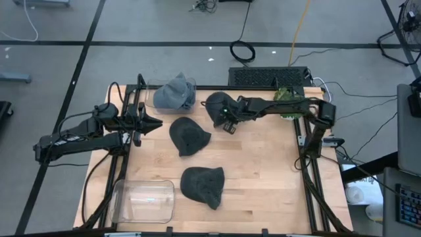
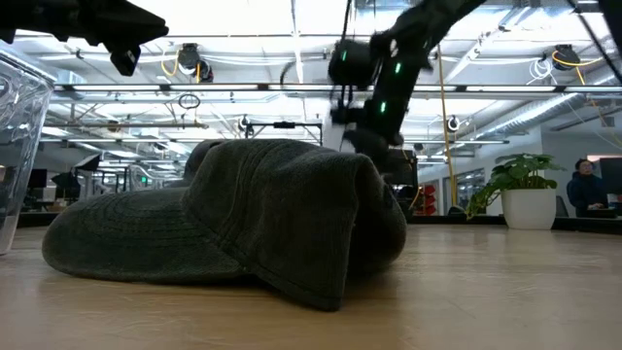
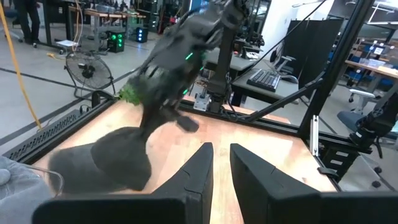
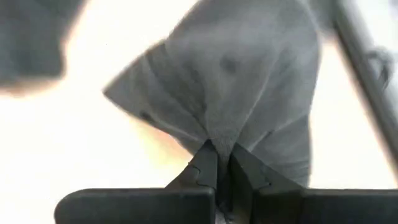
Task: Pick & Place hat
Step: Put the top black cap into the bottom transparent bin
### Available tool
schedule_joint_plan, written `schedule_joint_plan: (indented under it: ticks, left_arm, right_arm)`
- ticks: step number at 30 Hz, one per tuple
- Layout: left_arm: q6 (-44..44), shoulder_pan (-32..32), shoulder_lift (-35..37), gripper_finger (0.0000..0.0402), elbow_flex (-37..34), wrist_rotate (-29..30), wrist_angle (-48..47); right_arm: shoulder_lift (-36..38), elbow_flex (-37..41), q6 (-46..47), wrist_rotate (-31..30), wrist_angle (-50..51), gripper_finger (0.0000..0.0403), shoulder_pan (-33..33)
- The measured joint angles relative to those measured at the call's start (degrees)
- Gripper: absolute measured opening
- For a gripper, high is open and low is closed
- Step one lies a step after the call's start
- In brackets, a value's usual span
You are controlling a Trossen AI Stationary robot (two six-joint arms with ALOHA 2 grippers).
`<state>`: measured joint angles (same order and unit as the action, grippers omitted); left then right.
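Dark hat on wooden table

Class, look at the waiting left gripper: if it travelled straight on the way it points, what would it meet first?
Probably the right robot arm; the left gripper points almost level, high over the wooden table, past the held hat, though depth is uncertain.

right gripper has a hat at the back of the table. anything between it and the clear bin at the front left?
Likely yes. The right gripper is shut on the dark hat. A straight line to the clear bin crosses the middle dark hat; carrying it high should clear that.
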<state>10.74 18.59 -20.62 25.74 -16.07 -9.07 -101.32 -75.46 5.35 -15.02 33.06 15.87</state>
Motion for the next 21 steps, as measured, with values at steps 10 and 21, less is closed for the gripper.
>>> schedule_joint_plan:
  ticks: [10, 21]
  left_arm:
    - [4.26, 0.0, 0.0, 0.0063, 0.02, -0.1, 5.15]
    - [27.43, 0.01, -7.05, 0.0063, 0.07, 6.52, 10.63]
  right_arm:
    - [14.86, -0.02, -7.87, -13.54, -2.1, 0.0002, -15.62]
    - [17.64, -0.06, -32.47, -28.27, -22.63, 0.0001, -26.83]
